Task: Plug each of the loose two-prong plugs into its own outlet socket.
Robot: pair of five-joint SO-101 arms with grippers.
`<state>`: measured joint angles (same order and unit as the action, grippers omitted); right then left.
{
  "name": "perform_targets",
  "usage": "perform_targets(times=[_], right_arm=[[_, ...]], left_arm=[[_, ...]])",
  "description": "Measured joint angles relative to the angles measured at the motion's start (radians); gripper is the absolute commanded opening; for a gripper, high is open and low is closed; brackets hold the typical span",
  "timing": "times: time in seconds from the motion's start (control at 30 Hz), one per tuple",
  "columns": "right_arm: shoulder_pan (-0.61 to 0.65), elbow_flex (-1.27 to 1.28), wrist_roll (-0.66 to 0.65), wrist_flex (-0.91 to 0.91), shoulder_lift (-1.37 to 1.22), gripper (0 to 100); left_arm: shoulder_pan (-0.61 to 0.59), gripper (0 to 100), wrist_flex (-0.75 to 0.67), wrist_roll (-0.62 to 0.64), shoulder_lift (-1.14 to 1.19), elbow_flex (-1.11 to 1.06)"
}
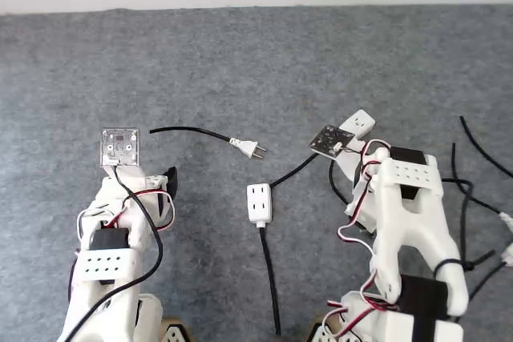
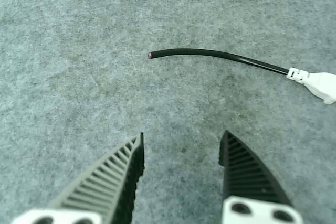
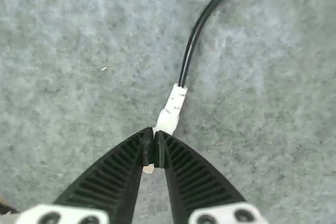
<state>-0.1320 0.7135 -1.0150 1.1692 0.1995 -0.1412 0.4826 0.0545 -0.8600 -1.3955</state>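
Grey carpet (image 1: 240, 62), right jaws pinching plug (image 3: 171, 113)

Table cover (image 1: 240, 54) grey fuzzy cloth, matt; cord (image 2: 210, 53) glossy black; plug (image 3: 170, 111) smooth white plastic.

No legible text, number, brand or sign in any view. The white plug (image 3: 172, 109) pinched in my right gripper (image 3: 154, 140) carries small dark marks along its body, too small to read. The outlet block (image 1: 258, 203) bears no print I can make out.
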Motion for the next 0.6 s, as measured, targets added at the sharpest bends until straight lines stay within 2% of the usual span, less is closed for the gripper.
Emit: perform_targets(times=[0.4, 0.6], right_arm=[[0.058, 0.000, 0.000, 0.074, 0.018, 0.9], [0.020, 0.000, 0.000, -0.011, -0.055, 0.9]], left_arm=[[0.000, 23, 0.000, 0.000, 0.000, 0.000], [0.000, 23, 0.000, 0.000, 0.000, 0.000]])
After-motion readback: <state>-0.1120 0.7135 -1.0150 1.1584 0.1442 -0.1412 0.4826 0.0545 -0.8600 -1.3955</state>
